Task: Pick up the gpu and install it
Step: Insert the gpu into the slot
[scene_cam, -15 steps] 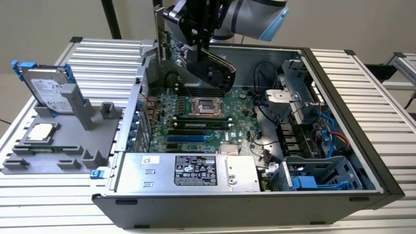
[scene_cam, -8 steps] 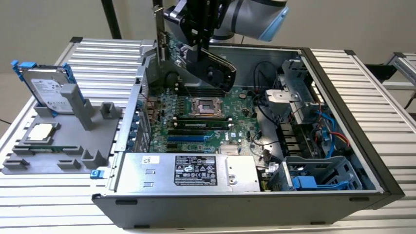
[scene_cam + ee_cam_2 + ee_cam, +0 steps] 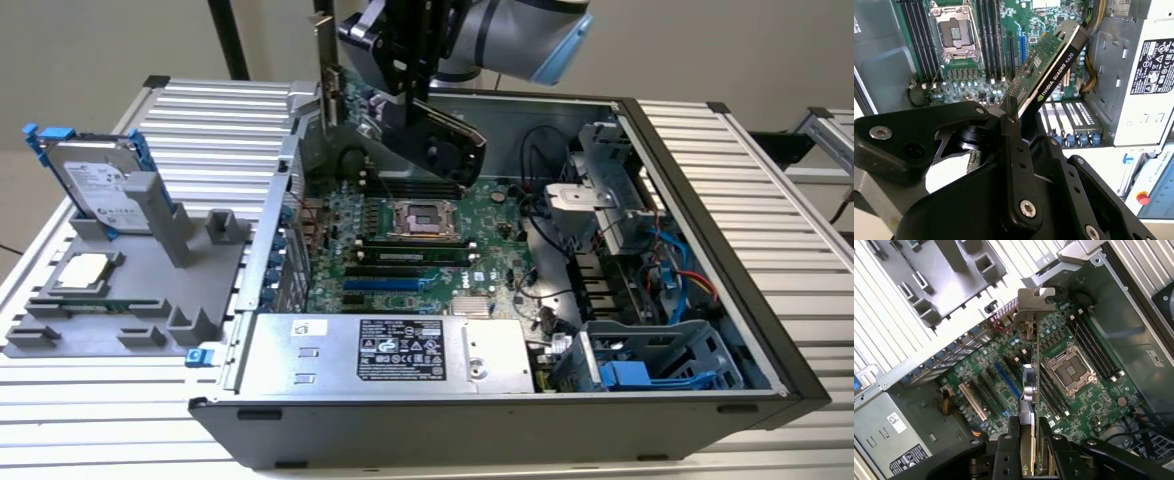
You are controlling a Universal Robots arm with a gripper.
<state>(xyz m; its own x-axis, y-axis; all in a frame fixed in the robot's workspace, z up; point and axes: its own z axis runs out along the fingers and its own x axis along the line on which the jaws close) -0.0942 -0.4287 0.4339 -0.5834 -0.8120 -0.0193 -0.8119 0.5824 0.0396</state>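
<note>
Ribbed alu table (image 3: 747, 170) carries an open PC case (image 3: 507, 425). Above it, pincer (image 3: 400, 105) is clamped on the gpu (image 3: 447, 150), fingers (image 3: 1004, 450) on both faces. Card hangs tilted below pincer, silver bracket (image 3: 1035, 302) at far end. Under that: motherboard (image 3: 400, 265) w/ CPU socket (image 3: 424, 215) & blue slot (image 3: 1006, 380); gpu not seated.

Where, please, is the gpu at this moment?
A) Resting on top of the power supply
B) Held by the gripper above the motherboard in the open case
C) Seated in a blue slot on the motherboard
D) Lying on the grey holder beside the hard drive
B: the gripper is shut on the gpu, which hangs in the air over the motherboard, clear of its slots.
</note>
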